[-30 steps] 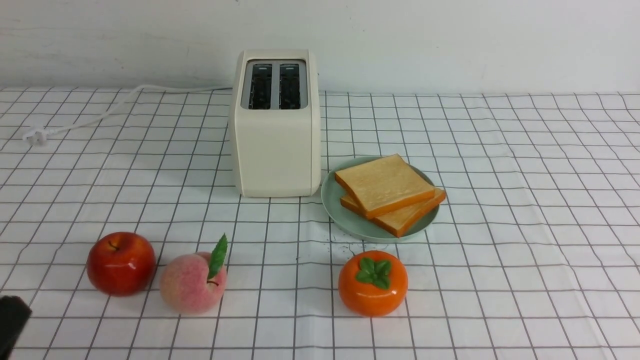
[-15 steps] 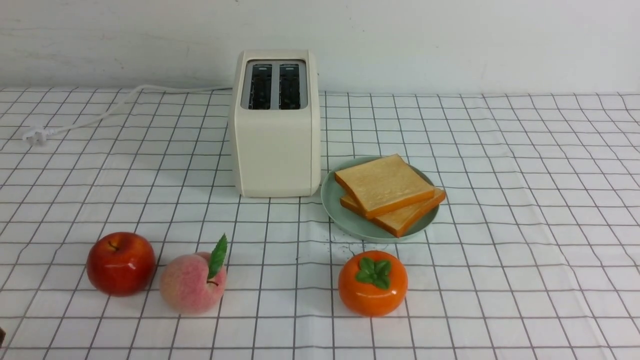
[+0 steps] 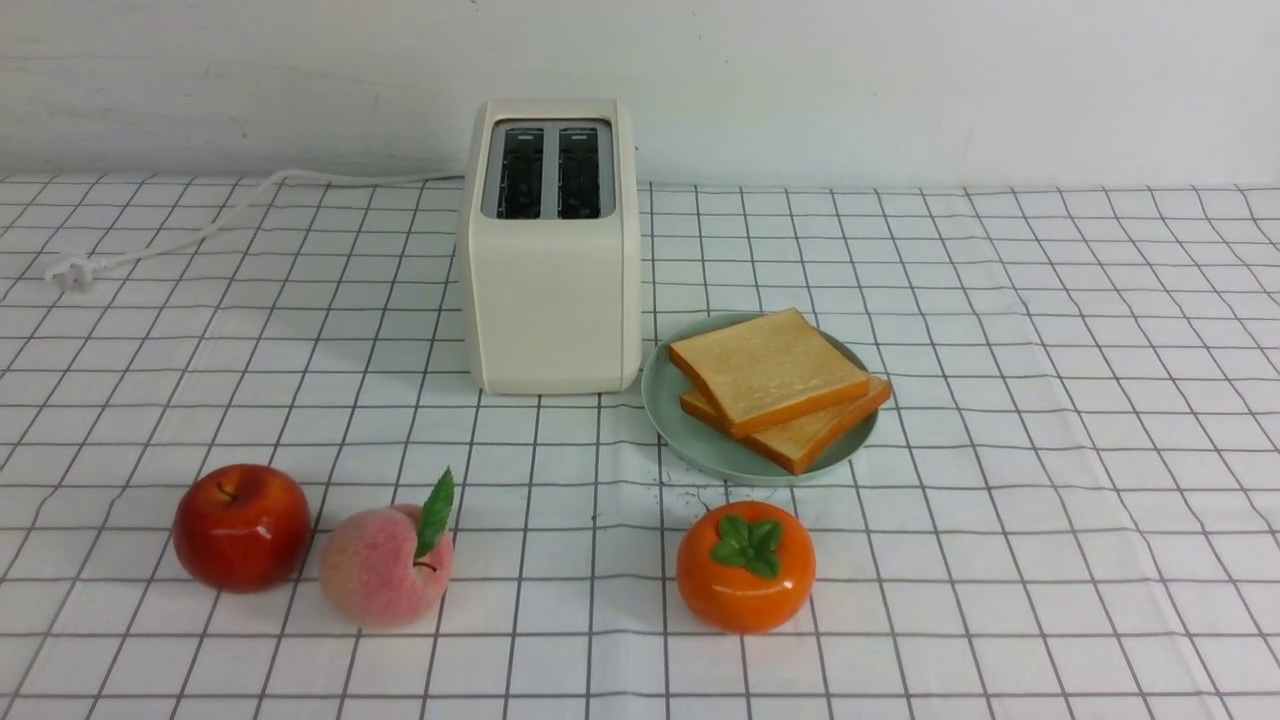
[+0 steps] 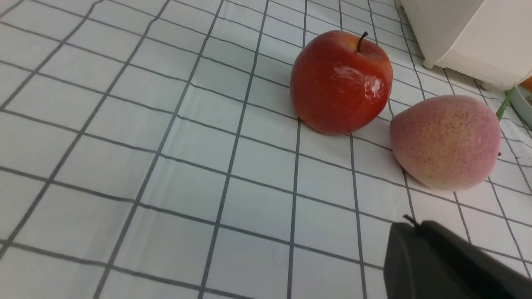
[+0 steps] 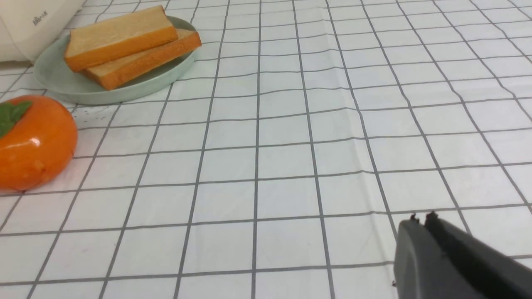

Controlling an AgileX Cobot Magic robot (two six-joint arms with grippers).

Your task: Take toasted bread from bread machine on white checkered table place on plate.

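On table, far centre: the bread machine [image 3: 552, 250], upright, both top slots look empty to me; white cord [image 3: 190, 232] trails off to the left.
Plate: the plate [image 3: 668, 415] sits just right of the bread machine, near its front corner.
Toasted bread: the toasted bread [image 3: 768, 370], two slices stacked on the plate, top one skewed, lower one poking over the right rim.
Near row: red apple [image 3: 241, 526] left, peach [image 3: 385, 566] just beside it, persimmon [image 3: 745, 567] nearer than the plate.
Left gripper [image 4: 409, 226]: I see it clenched, empty, over the white checkered table [image 3: 1050, 450] near the peach.
Right gripper [image 5: 422, 224]: fingers together, grasping nothing, well right of the persimmon.
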